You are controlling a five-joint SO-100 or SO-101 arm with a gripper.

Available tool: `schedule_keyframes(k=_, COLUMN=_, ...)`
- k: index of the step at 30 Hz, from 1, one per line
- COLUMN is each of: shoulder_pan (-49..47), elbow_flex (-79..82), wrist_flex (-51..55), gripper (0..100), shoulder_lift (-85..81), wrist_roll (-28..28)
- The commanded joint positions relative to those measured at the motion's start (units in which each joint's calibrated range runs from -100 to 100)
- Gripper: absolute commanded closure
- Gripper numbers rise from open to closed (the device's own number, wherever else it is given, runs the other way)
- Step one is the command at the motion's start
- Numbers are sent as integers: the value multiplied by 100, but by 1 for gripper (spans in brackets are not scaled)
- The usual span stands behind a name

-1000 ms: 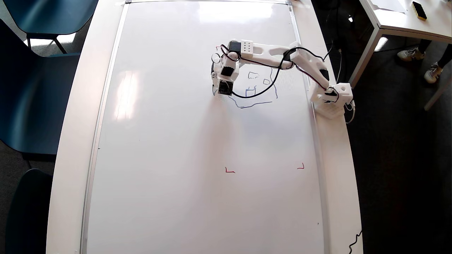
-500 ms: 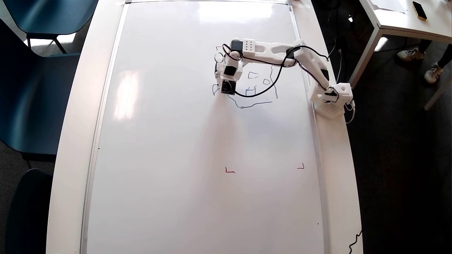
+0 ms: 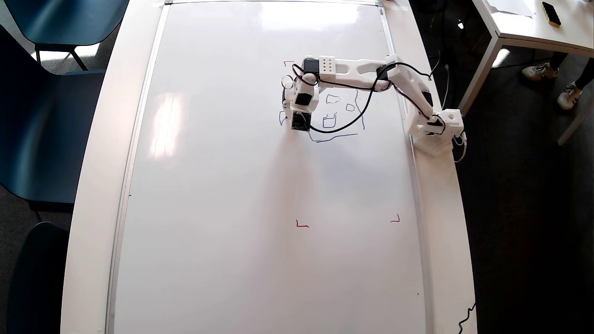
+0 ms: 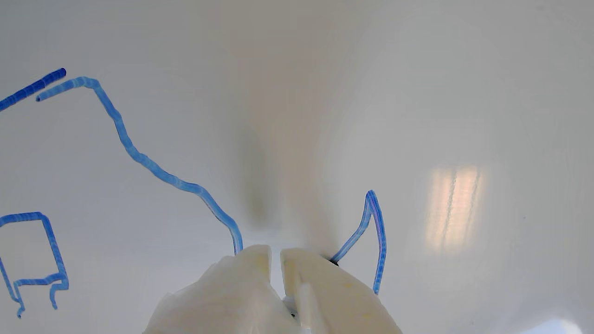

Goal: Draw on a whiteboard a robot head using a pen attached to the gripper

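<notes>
Robot head [image 3: 332, 116]: thin wobbly blue outline, unclosed.

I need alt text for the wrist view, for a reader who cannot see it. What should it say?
A white gripper, its jaws almost together, points at a glossy whiteboard from the bottom edge. Wobbly blue lines of a robot head run left of it, with a small squarish shape at far left and a narrow pointed loop on the right.

One whiteboard [image 3: 209, 185], one robot head [image 3: 336, 116], three red corner marks [image 3: 302, 225], one gripper [image 4: 275, 254].
</notes>
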Motion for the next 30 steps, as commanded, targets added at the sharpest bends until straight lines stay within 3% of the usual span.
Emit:
schedule_keyframes(k=1, shoulder_pan=-31, elbow_flex=-20, wrist_flex=68, gripper=99, shoulder_lift=-177, wrist_roll=-19)
schedule_keyframes(k=30, shoulder_pan=116, elbow_flex=1060, wrist_flex=68, gripper=99, shoulder_lift=-1074, wrist_roll=-30)
